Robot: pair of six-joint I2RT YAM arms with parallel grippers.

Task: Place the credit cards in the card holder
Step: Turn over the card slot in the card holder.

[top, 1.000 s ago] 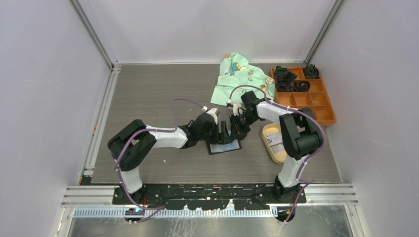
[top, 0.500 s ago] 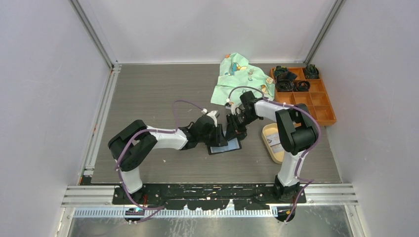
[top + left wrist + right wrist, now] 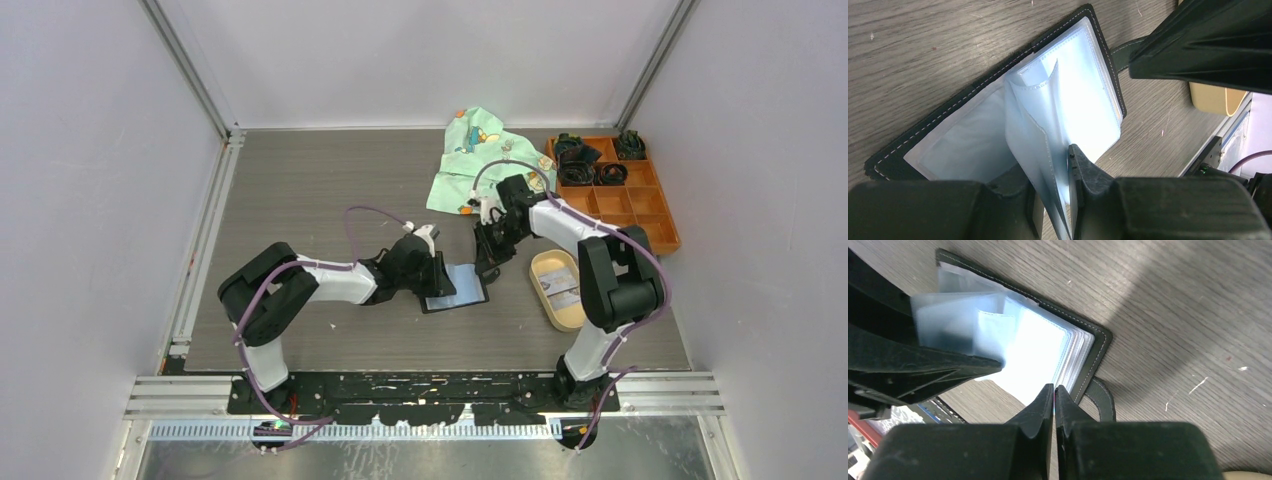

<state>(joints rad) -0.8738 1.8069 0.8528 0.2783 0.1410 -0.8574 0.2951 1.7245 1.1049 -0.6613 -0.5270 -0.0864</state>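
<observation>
Top external: grey wood-grain table (image 3: 300, 200) is carrying everything. Left arm (image 3: 320, 280) and right arm (image 3: 570, 225) are both reaching in to mid-table.

Green cartoon-print cloth (image 3: 480, 155) is lying crumpled at the back. Just right of it an orange plastic compartment box (image 3: 650, 215) is sitting with dark coiled items (image 3: 590, 165) in its rear cells. Tan oval shallow tray (image 3: 545, 268) is sitting near the right arm, in front of the box.

Black leather-like folding card holder (image 3: 455, 285) is lying open and flat at mid-table, left of the tray and apart from it, with its clear plastic sleeves facing up.

Pale grey-white credit cards (image 3: 562, 290) are lying in the tray, none showing in the holder. Cannot tell the count.

Left wrist: left gripper (image 3: 1048, 172) is pinching one translucent sleeve leaf of the card holder (image 3: 1083, 100) and holding it lifted off the stack.

Right wrist: right gripper (image 3: 1053, 387) is hovering with fingers pressed together and nothing visible between them. Its tips are sitting over the holder's edge (image 3: 1033, 350), beside the snap tab (image 3: 1102, 400).
</observation>
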